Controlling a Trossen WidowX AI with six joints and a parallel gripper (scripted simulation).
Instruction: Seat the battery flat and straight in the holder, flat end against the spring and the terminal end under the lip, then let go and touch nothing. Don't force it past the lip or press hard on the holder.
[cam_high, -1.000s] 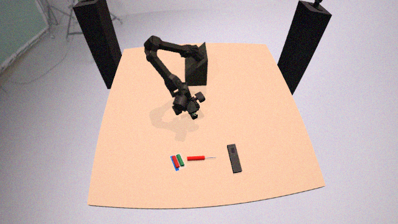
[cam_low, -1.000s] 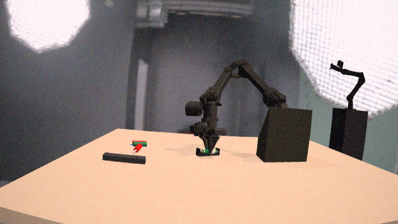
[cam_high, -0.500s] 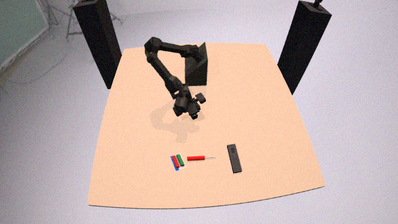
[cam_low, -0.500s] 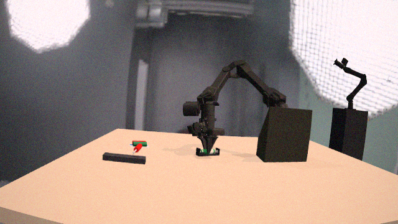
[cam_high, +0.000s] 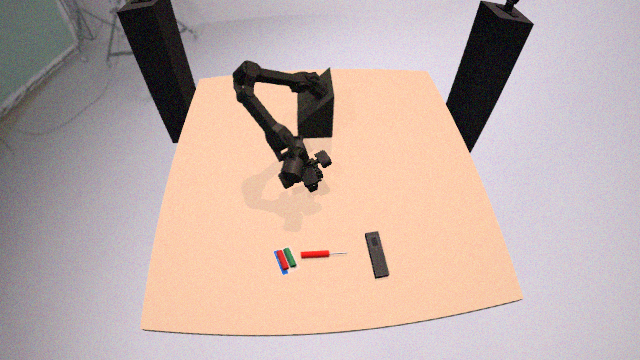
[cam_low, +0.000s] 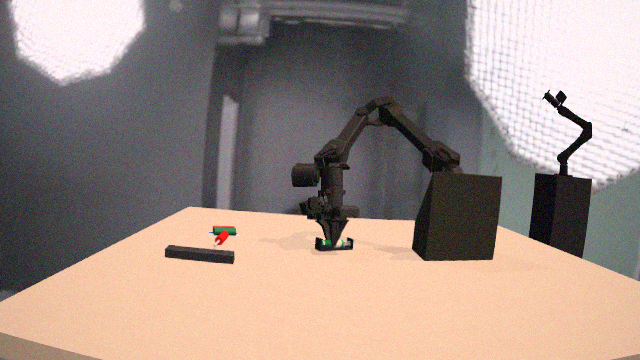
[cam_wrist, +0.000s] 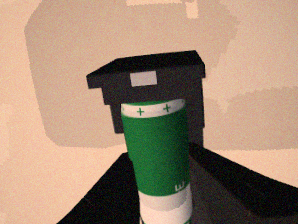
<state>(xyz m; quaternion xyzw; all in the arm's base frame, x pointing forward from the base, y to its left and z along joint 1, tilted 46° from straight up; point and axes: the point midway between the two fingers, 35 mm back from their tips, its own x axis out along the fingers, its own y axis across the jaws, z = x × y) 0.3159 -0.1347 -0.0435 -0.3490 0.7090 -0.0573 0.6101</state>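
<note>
A green battery (cam_wrist: 156, 149) (cam_low: 327, 243) with white end bands lies lengthwise in the black holder (cam_wrist: 180, 66) (cam_low: 349, 245), near the middle of the table. In the wrist view its far end sits at the holder's far wall, just below a grey contact patch. My gripper (cam_wrist: 158, 157) (cam_low: 334, 234) (cam_high: 309, 184) points straight down over the holder and is shut on the battery's middle. In the top view the gripper hides the holder.
A red and a green battery on a blue strip (cam_high: 285, 259) (cam_low: 224, 230), a red screwdriver (cam_high: 315, 254) and a flat black bar (cam_high: 376, 254) (cam_low: 199, 254) lie toward the table's front. The arm's black base block (cam_high: 316, 107) (cam_low: 457, 217) stands at the back.
</note>
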